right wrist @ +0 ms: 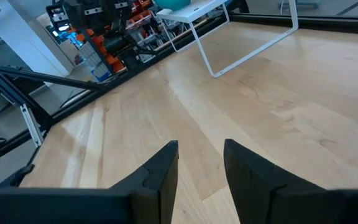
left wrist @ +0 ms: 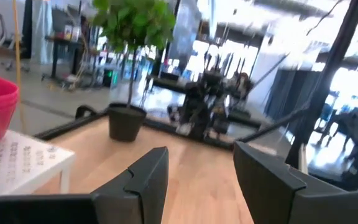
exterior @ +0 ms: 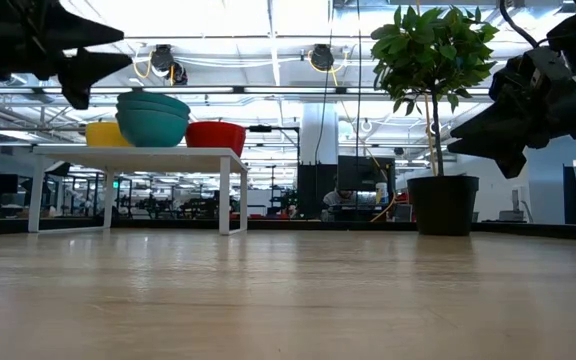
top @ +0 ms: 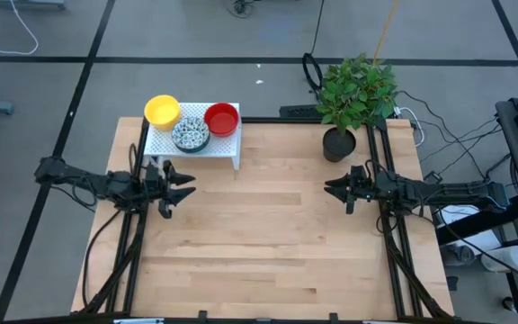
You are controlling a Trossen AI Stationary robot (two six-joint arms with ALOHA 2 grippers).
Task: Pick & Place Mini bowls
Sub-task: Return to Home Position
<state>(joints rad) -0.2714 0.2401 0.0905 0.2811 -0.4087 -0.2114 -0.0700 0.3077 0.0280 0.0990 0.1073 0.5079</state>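
Mini bowls all sit on the white perforated rack (top: 227, 146), at the far left of the table (top: 268, 252). I count three nested stacks, mouths up, upright.
- Yellow stack (top: 162, 111): the rack's far left corner, rim overhanging the edge.
- Red stack (top: 221, 118): far right part of the rack.
- Speckled stack (top: 190, 135): between the other two and nearer the rack's front edge. It is just beside the yellow. Low view shows teal outer walls and makes this the tallest pile.

The bowls are round, so I can read no heading from them.

Left gripper (top: 190, 185): raised off the wood just in front of the rack, pointing toward table centre, fingers spread with nothing between them. The bowls are behind and to the side of its jaws, apart from them.

Right gripper (top: 331, 190): across the table, facing the left one, well apart from the rack. Its fingers are parted by a narrower gap and hold nothing. It is near the black plant pot (top: 338, 144) at the far right.
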